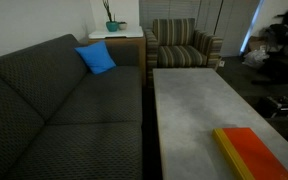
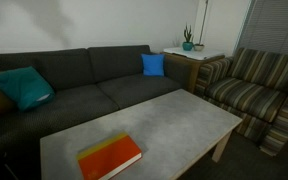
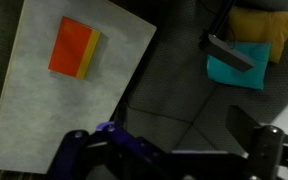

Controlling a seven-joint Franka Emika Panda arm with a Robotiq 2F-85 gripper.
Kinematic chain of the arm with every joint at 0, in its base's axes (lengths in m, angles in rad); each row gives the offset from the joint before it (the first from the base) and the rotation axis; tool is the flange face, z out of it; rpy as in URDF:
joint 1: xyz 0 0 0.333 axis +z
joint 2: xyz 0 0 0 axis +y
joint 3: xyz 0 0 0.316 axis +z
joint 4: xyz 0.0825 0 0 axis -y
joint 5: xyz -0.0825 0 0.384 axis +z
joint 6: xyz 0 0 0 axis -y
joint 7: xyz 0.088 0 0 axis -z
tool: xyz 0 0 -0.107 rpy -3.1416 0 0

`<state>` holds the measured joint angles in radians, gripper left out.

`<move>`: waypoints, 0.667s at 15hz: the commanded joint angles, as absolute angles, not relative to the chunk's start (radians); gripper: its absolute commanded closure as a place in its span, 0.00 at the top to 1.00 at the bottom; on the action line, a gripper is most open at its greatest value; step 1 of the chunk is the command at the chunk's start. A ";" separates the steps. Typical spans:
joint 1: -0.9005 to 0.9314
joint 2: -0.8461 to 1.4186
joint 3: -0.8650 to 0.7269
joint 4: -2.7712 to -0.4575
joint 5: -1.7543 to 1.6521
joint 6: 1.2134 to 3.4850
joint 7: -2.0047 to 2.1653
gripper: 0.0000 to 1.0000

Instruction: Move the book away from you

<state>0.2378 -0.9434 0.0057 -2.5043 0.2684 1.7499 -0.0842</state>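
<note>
The book [image 3: 75, 47], flat with an orange-red cover and a yellow edge, lies on the grey coffee table [image 3: 34, 110] in the wrist view, far below my gripper. It also shows in both exterior views [image 1: 252, 150] [image 2: 110, 156], near one end of the table. My gripper [image 3: 159, 130] is open and empty. It hangs high over the dark sofa seat beside the table and is well away from the book. The gripper does not show in either exterior view.
A dark grey sofa [image 2: 84, 85] runs along the table [image 1: 194, 100]. It carries a blue cushion [image 1: 97, 58] [image 2: 153, 64], a teal cushion [image 3: 239, 65] [image 2: 24, 86] and a yellow cushion [image 3: 256, 22]. A striped armchair [image 2: 254, 85] and a side table with a plant [image 2: 189, 45] stand beyond.
</note>
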 commanded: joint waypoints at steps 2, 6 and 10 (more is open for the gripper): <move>0.211 -0.942 0.021 -2.500 0.284 1.742 -0.100 1.00; 0.211 -0.942 0.021 -2.500 0.284 1.742 -0.100 1.00; 0.211 -0.935 0.023 -2.505 0.274 1.743 -0.110 1.00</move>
<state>0.2370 -0.9434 0.0063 -2.5043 0.2684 1.7499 -0.0841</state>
